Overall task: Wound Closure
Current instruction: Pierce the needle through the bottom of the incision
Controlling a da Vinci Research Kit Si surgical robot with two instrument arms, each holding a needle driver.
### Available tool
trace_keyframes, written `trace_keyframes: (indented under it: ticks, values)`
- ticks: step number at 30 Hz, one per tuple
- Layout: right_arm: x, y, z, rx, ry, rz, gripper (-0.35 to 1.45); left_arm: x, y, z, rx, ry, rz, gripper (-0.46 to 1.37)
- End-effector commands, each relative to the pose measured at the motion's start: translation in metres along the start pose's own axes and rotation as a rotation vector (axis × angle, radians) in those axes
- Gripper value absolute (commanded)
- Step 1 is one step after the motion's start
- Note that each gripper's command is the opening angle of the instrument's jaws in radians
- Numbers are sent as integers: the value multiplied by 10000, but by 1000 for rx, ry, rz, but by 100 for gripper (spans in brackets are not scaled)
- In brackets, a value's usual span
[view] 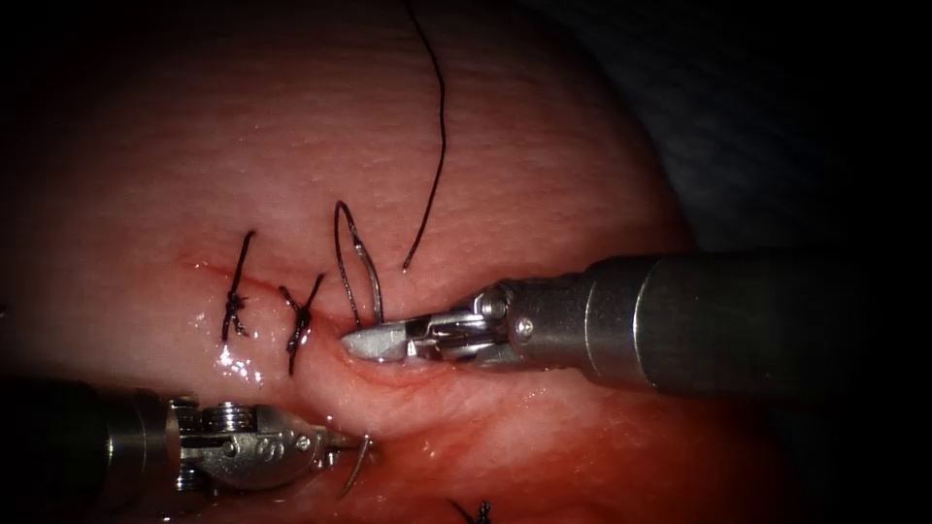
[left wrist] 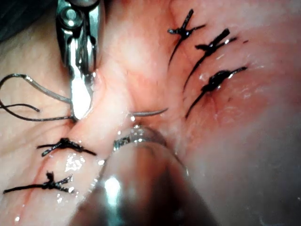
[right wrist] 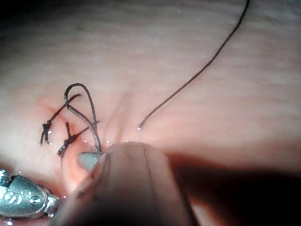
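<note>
The curved needle (view: 369,281) is in the tissue (view: 544,175). Its tail half stands up on the far side of the cut, and its tip (view: 355,468) comes out on the near side. The right tool (view: 374,342) reaches in from the right; its jaws are shut on the needle (right wrist: 95,141) where it enters partway along the cut. The left tool (view: 335,446) lies at lower left with its jaws shut and holding nothing, just beside the needle tip (left wrist: 151,112). Thread (view: 342,243) loops off the tail, and its free end (view: 437,146) trails upward.
Two knotted stitches (view: 236,296) (view: 301,320) cross the cut left of the needle. Several more knots (left wrist: 211,44) sit on the tissue beyond the left tool. Red fluid (view: 582,466) wets the near tissue. The right tool's shaft (view: 738,325) spans the right side.
</note>
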Motion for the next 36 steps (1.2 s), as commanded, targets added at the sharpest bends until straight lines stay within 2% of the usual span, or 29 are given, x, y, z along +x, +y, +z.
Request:
trace_keyframes:
  ticks: [1, 2, 5, 8, 14, 18, 21, 24, 29, 32, 36]
  values:
    - [-2, 1, -1, -11, 12, -35, 29, 0, 0, 0, 5, 0, 0, 12]
    - [2, 2, -4, -18, 42, -58, 62, 0, 0, 0, 5, 0, 1, 12]
    - [10, 5, -10, -12, 65, -92, 96, -1, 0, -1, 4, 0, 1, 12]
    - [21, 9, -17, -38, 100, -158, 121, -1, 0, -1, 4, 0, 2, 12]
    - [47, 15, -41, -107, 156, -301, 124, -2, 0, -2, 3, 0, 2, 12]
    - [65, 15, -59, -211, 221, -463, 126, -2, 0, -2, 3, 0, 2, 11]
    - [76, 15, -67, -271, 249, -529, 133, -2, 0, -2, 3, 0, 2, 11]
    - [86, 16, -71, -345, 278, -625, 138, -2, 0, -2, 3, 0, 2, 11]
    - [97, 17, -72, -449, 274, -814, 139, -3, 0, -3, 3, 0, 3, 12]
    - [103, 17, -73, -471, 306, -881, 136, -3, 0, -3, 3, 0, 3, 12]
    - [107, 17, -72, -490, 312, -914, 129, -3, 1, -3, 5, -1, 3, 11]
